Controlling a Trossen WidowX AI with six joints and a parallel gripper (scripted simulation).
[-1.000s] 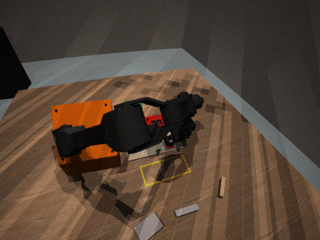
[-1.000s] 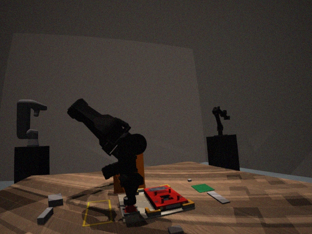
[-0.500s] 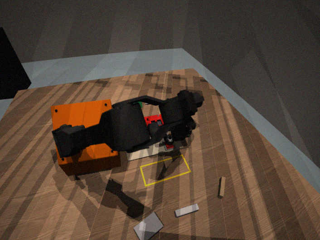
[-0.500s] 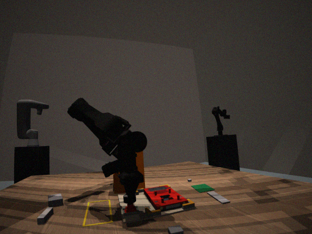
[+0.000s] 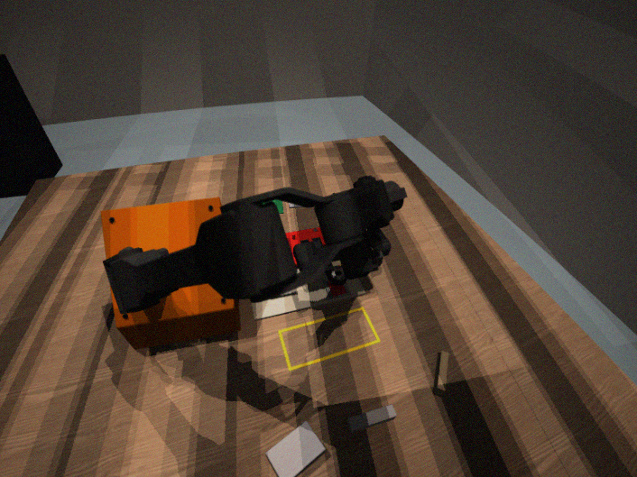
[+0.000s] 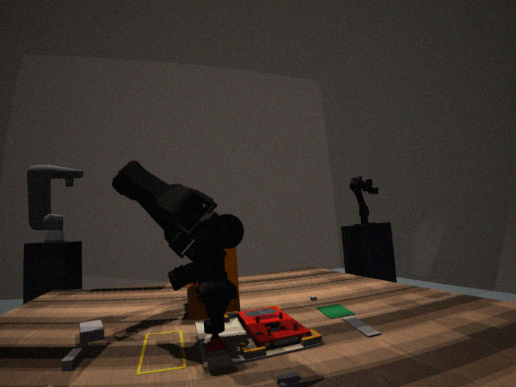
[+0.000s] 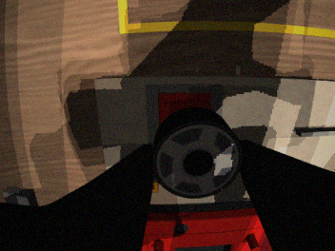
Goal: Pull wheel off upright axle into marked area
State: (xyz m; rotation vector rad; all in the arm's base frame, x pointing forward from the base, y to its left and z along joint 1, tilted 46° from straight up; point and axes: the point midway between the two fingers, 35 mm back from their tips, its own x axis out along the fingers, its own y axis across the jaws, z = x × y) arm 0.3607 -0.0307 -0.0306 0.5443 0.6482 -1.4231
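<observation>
My gripper (image 5: 336,273) (image 6: 213,327) (image 7: 195,150) is shut on the dark wheel (image 6: 211,329) (image 7: 198,129), which is level between the fingers, its spoked face up. In the exterior view the wheel is a little above the dark red base (image 5: 336,288) (image 6: 215,344) (image 7: 183,102), with a narrow dark piece showing between them. Whether the wheel still surrounds part of the axle is hidden. The base stands at the edge of a pale board (image 5: 276,307) (image 6: 232,327). The yellow outline of the marked area (image 5: 284,350) (image 6: 161,370) (image 7: 123,7) lies beside the board; the wheel is not over it.
A red plate with pegs (image 6: 275,326) (image 7: 205,222) lies on the board near the gripper. A tall orange box (image 5: 159,232) (image 6: 232,274) stands behind. Grey blocks (image 5: 295,451) (image 5: 372,417) (image 6: 90,330) and a tan stick (image 5: 441,371) lie beyond the outline. A green sheet (image 6: 335,310) lies farther off.
</observation>
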